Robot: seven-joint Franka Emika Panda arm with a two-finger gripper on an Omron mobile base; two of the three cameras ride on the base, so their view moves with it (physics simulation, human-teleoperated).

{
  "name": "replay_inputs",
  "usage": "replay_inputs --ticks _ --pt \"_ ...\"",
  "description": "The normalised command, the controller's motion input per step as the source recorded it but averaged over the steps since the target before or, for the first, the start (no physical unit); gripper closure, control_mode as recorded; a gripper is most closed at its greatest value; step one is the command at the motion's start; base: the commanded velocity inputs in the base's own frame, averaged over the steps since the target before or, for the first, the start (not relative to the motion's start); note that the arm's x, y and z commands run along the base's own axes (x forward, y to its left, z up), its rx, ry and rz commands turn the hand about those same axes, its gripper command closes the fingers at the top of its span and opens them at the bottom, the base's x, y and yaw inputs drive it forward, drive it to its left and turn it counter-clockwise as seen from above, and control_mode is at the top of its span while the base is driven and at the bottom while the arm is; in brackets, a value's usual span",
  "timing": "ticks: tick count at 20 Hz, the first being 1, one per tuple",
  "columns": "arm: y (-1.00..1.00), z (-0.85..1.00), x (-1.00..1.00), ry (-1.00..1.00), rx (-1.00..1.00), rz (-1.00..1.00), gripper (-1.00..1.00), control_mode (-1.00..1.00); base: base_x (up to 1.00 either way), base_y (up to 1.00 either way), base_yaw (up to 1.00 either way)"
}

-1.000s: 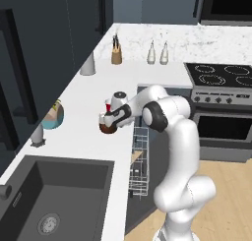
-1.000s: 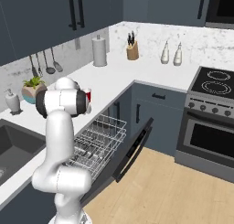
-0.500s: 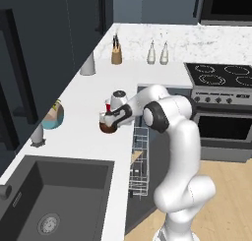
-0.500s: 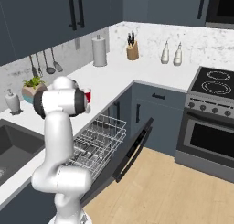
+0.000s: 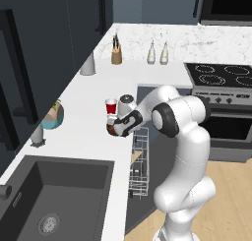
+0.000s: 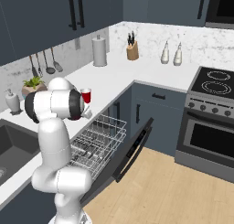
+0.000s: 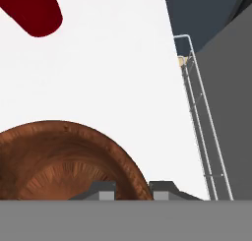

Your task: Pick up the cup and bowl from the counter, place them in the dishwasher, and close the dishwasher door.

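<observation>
1. In the hand view the tool (image 7: 129, 188) sits at bottom centre, its two fingertips (image 7: 101, 190) closed over the rim of the bowl (image 7: 64, 161), one inside and one outside.
2. The bowl fills the lower left there, held above the white table (image 7: 113, 73).
3. In the left base view the cup (image 5: 111, 107) stands just above the bowl (image 5: 112, 130), mid-frame.
4. The dishwasher door (image 6: 132, 151) hangs open at centre of the right base view, the wire rack (image 6: 93, 140) pulled out.
</observation>
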Motion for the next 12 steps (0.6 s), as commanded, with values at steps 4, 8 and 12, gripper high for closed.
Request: replay_inputs --ticks 4,8,12 --pt "-0.72 0.16 -0.25 -0.03 0.00 -0.02 1.00 -1.00 0.00 0.00 0.00" --pt "-0.69 0.27 -0.20 -0.06 0.00 0.00 1.00 -1.00 0.00 0.00 0.00" --pt "-0.62 0.50 -0.06 -0.01 0.00 0.02 1.00 -1.00 0.00 0.00 0.00"
